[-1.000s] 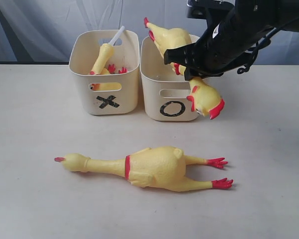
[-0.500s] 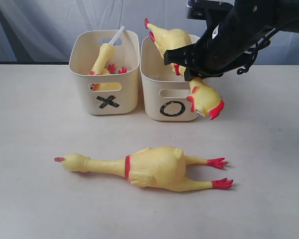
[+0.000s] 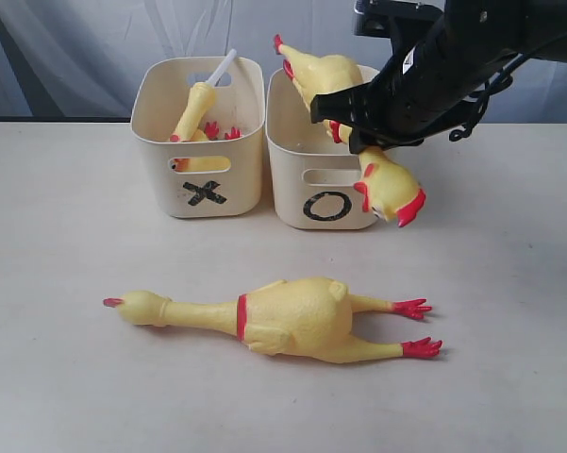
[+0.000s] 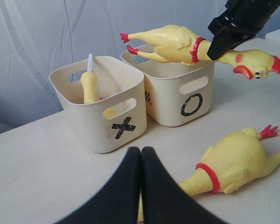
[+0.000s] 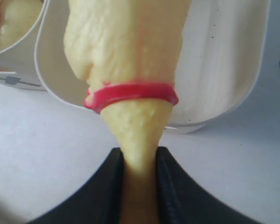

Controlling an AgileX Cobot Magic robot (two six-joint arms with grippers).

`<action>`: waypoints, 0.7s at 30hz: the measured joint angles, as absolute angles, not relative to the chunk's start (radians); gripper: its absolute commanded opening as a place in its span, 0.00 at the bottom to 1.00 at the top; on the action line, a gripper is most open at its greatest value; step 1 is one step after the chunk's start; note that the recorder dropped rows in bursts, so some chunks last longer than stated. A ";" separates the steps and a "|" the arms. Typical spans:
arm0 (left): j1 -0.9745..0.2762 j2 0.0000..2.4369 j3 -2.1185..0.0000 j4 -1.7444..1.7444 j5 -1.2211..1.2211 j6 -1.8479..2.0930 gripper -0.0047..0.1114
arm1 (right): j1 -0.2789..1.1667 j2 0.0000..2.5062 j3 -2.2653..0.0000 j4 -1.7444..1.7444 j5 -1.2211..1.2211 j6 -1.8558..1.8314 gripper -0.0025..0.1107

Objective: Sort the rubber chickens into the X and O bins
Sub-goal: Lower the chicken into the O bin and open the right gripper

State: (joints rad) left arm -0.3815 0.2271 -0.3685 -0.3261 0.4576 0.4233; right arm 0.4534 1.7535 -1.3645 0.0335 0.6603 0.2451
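Yellow and red-footed, the nearest rubber chicken (image 3: 292, 319) is lying flat on the table (image 3: 66, 283). Its long axis is running across the exterior view, with the head pointing to that view's left and the feet to its right. The left gripper (image 4: 140, 156) is held high and well away from it with its jaws pressed together and gripping nothing. That arm looks the better placed for this bird, since the other one is occupied.

Behind it, the X bin (image 3: 160, 179) and the O bin (image 3: 288, 179) are standing side by side, touching or nearly so. The X bin is holding the slim chicken (image 3: 194, 109), whose white tube is poking up above the rim, with more yellow and red showing beneath it.

Farthest back, the right gripper (image 3: 358, 118) is clamping the held chicken (image 3: 323, 75) by the neck, just past its red band, its jaws partly apart around the rubber. This bird is lying slantwise over the O bin. Its feet are rising over the back rim and its head is hanging outside the front corner, beyond the wall. The drop is probably depending on that slant, because only the body end is sitting over the opening and the head is overhanging the table.
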 measured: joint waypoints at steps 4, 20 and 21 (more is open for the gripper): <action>-0.382 0.227 -0.369 -0.326 0.458 0.423 0.04 | 0.453 1.753 -1.364 0.033 0.654 0.245 0.27; -0.382 0.227 -0.369 -0.324 0.458 0.423 0.04 | 0.453 1.739 -1.368 0.036 0.608 0.245 0.51; -0.382 0.227 -0.369 -0.324 0.458 0.423 0.04 | 0.453 1.732 -1.368 0.036 0.597 0.245 0.52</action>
